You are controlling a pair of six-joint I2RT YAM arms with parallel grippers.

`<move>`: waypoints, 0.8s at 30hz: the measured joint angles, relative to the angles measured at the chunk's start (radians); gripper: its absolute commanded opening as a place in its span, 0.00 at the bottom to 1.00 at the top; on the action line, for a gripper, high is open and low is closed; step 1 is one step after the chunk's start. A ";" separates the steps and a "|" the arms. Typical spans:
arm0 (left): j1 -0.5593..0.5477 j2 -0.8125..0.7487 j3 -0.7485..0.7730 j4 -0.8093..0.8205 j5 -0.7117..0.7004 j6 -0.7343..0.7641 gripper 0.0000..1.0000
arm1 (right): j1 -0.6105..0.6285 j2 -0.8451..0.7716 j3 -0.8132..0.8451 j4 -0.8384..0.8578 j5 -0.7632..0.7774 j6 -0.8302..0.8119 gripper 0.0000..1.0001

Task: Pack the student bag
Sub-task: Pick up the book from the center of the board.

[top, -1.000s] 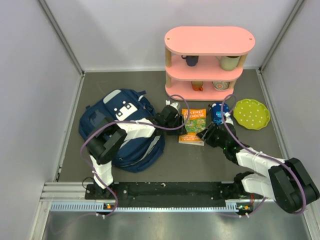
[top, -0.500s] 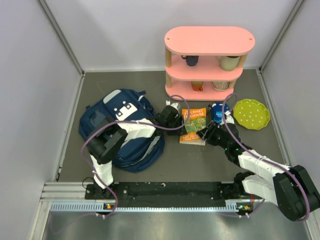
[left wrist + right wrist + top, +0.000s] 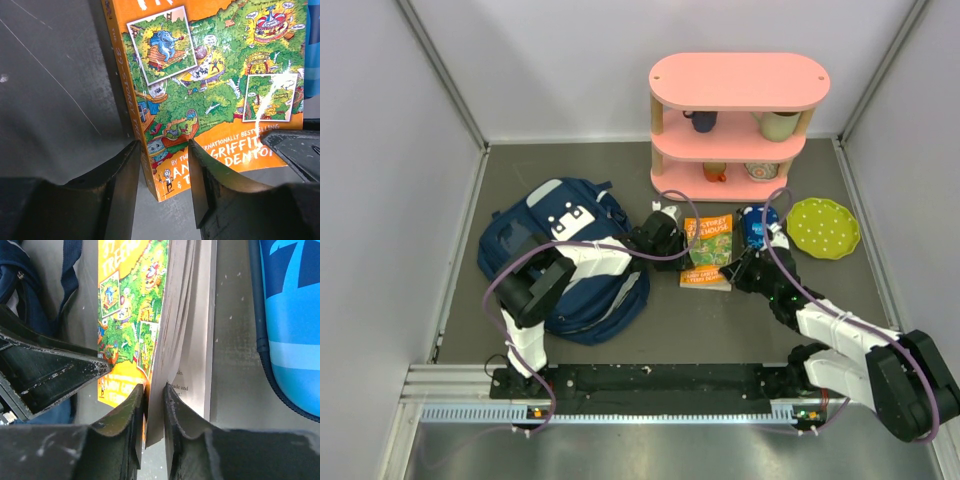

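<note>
The navy student bag (image 3: 565, 255) lies on the left of the grey floor, white patches up; its strap and fabric (image 3: 30, 290) show in the right wrist view. An orange and green storybook (image 3: 708, 245) lies right of it. My left gripper (image 3: 670, 238) is open, and its fingers (image 3: 162, 150) straddle the book's (image 3: 210, 85) spine corner. My right gripper (image 3: 738, 268) is shut (image 3: 155, 392) on the cover and a sheaf of pages at the book's (image 3: 130, 315) open edge. These are lifted off the lower pages.
A small blue pencil case (image 3: 757, 227) lies just right of the book, close to my right fingers (image 3: 290, 315). A green dotted plate (image 3: 823, 228) sits further right. A pink shelf (image 3: 738, 125) with cups stands behind the book.
My right gripper has closed on the book's lower right edge, and the book has shifted very slightly right. The left arm has hardly moved.
</note>
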 measured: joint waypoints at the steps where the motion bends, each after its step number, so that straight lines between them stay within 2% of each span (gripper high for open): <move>1: 0.000 0.000 0.000 0.000 0.003 0.000 0.47 | 0.000 0.000 0.000 -0.008 0.004 0.002 0.03; 3: -0.001 0.000 0.000 0.000 0.006 0.000 0.49 | 0.000 0.000 0.000 -0.008 0.006 0.002 0.00; 10: -0.005 -0.006 -0.024 0.024 -0.010 -0.008 0.68 | 0.000 -0.007 0.002 -0.015 0.005 0.001 0.00; 16: -0.007 -0.081 -0.070 0.020 -0.054 -0.011 0.78 | 0.000 -0.074 0.003 -0.068 -0.023 0.002 0.00; 24: -0.007 -0.266 -0.152 0.024 -0.109 -0.018 0.82 | 0.000 -0.278 0.005 -0.188 -0.038 0.045 0.00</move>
